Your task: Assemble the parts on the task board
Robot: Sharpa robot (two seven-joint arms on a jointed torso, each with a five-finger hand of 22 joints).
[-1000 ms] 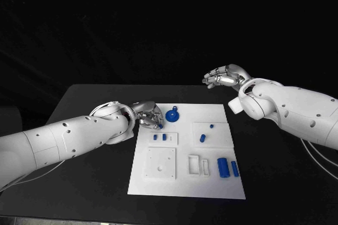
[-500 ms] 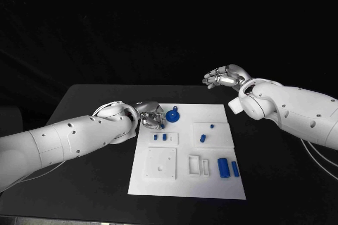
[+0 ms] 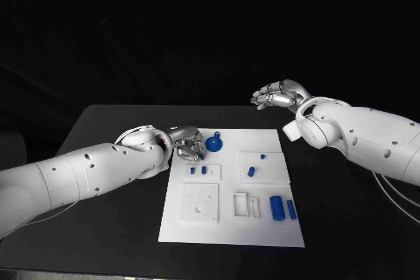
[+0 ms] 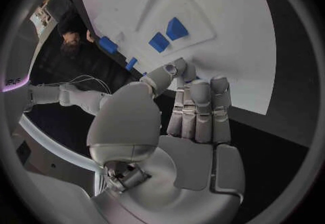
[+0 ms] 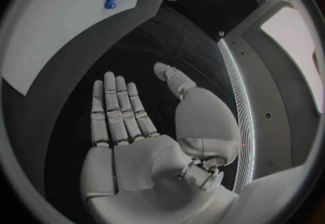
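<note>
The left hand, fingers partly closed and holding a small blue peg, hovers at the task board's far-left edge just beside the blue gear, so a careless move could knock the gear off its spot.

Premises present as a robotics test laboratory; a black table stands against an all-black backdrop, carrying one white task board with recessed fixtures and small blue parts. Cables trail beside the rig.
</note>
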